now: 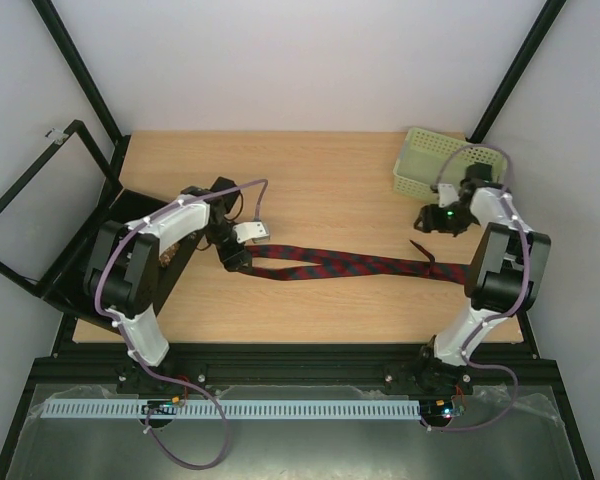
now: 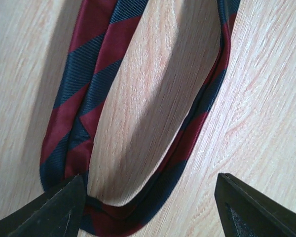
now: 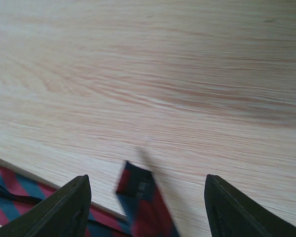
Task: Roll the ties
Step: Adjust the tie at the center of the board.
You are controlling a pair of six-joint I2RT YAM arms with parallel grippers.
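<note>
From above, the tie [image 1: 360,265] lies doubled across the table [image 1: 330,170], fold at the left gripper [image 1: 238,255], ends by the right gripper [image 1: 423,218]. Left wrist: fingers [image 2: 54,212] spread, one over the fold. Right wrist: fingers [image 3: 59,207] spread, tie tip between them. Best to pinch the fold squarely, both layers, then roll tight while the right steadies the tail.

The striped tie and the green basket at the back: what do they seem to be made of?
The tie looks like woven fabric, maybe silk or polyester: fine ribbing and a slight sheen show close up. The basket looks like pale green moulded plastic, matte, its walls pierced in a regular grid.
</note>
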